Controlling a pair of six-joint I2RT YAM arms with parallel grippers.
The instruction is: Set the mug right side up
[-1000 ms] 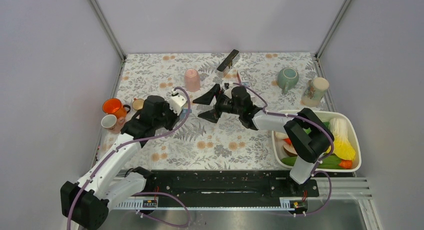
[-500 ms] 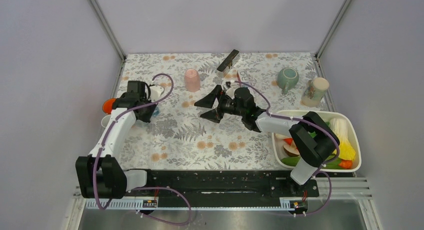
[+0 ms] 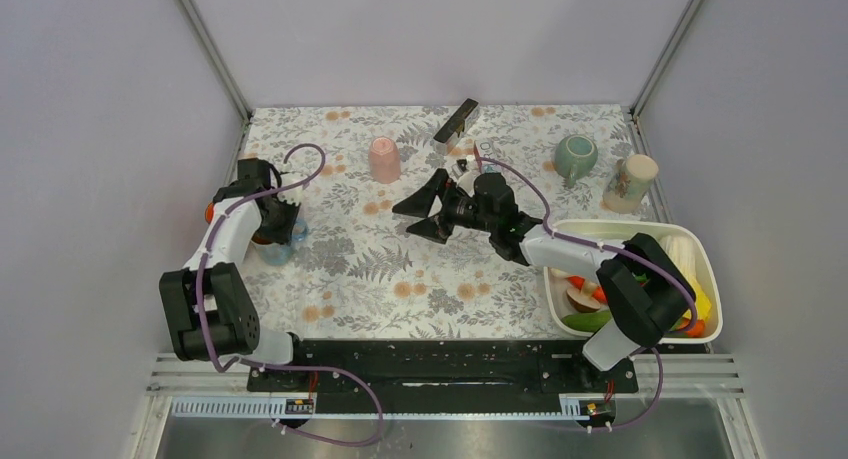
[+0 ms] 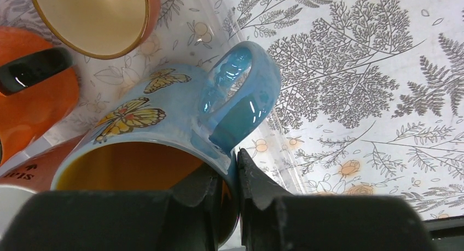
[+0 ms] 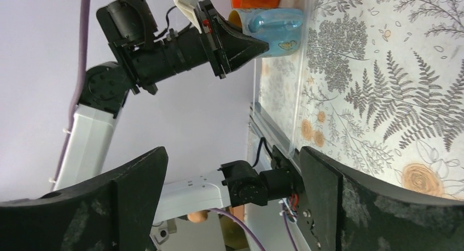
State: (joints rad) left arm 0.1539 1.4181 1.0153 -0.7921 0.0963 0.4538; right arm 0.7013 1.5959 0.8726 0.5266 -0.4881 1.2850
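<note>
A blue mug (image 4: 164, 120) with yellow butterflies and an orange inside is held by its rim beside the handle. One finger of my left gripper (image 4: 232, 169) is inside the mug, the other outside. The mug's opening faces up toward the gripper. I cannot tell whether its base touches the table. In the top view the left gripper (image 3: 277, 226) is at the table's left edge, with the mug (image 3: 279, 251) under it. My right gripper (image 3: 405, 217) hovers open and empty near the table's middle and points left. Its wrist view shows the mug (image 5: 273, 24) in the left gripper (image 5: 235, 46).
An orange mug (image 4: 33, 103), a cream-lined mug (image 4: 93, 16) and a red-brown one (image 4: 33, 163) crowd close around the blue mug. Farther back stand an upside-down pink cup (image 3: 384, 159), a green mug (image 3: 576, 157), a floral cup (image 3: 630, 182) and a black bar (image 3: 456, 121). A white tray (image 3: 705, 254) of vegetables sits right.
My left arm has swung from near the table's middle to the left edge, carrying the blue mug to beside the orange mug. The right gripper has barely shifted and stays open.
</note>
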